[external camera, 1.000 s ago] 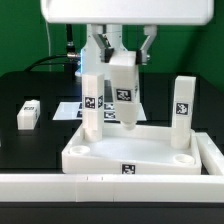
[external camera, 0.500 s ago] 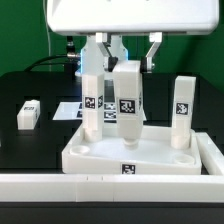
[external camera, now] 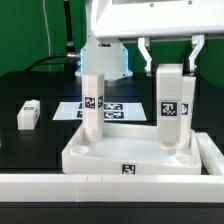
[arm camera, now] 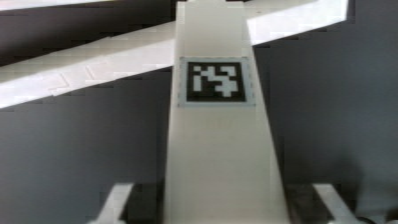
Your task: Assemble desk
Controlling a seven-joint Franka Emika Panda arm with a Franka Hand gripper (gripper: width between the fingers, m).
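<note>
The white desk top [external camera: 100, 160] lies flat at the front, with round corner sockets. One tagged leg [external camera: 92, 100] stands upright in its back corner at the exterior view's left. My gripper [external camera: 171, 66] is shut on a second tagged leg [external camera: 172, 110] and holds it upright over the top's right side, its lower end just above the tray. This leg fills the wrist view [arm camera: 221, 140] between my fingers [arm camera: 118, 205]. The leg standing at the right corner is partly hidden behind the held one. Another leg [external camera: 28, 113] lies on the black table at the left.
The marker board [external camera: 120, 108] lies flat behind the desk top. The long white border wall [external camera: 100, 186] runs along the front and up the right side [external camera: 213, 150]. The arm's base [external camera: 105, 55] stands at the back.
My gripper has moved to the exterior view's right with the leg, from over the middle of the top to its right side. The leg went from tilted to upright.
</note>
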